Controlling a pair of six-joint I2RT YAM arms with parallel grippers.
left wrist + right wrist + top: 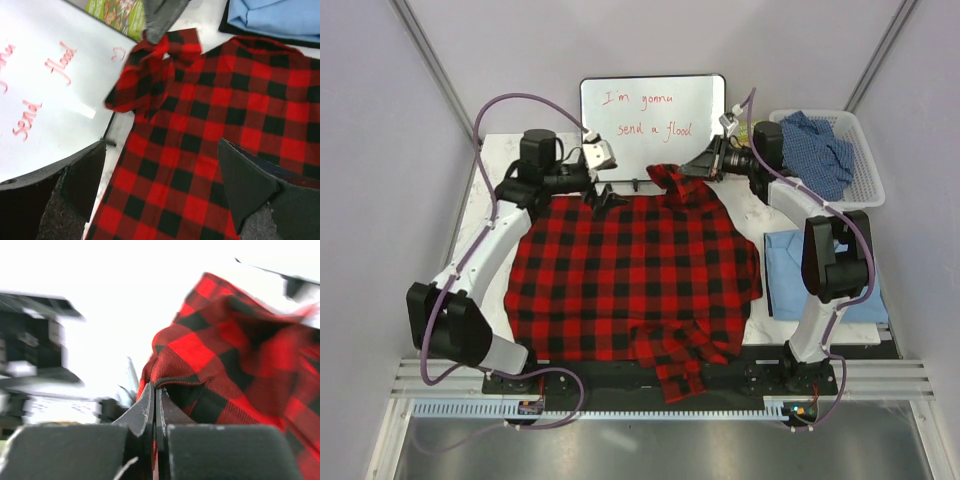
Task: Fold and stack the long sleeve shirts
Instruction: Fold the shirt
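The red-and-black checked flannel shirt (630,280) lies spread over the middle of the table. My right gripper (692,170) is shut on a bunched fold at its far edge and holds that fold raised; the wrist view shows the cloth (225,355) pinched between the shut jaws (157,390). My left gripper (608,195) hovers open over the flannel's far left edge, with checked cloth (210,125) below its spread jaws (160,150) and nothing between them. A folded light blue shirt (790,270) lies at the right. A darker blue speckled shirt (820,145) fills the basket.
A whiteboard (655,120) with red writing leans at the back, just beyond the flannel's far edge. The white basket (865,185) stands at the back right. A green printed packet (112,15) lies past the whiteboard in the left wrist view.
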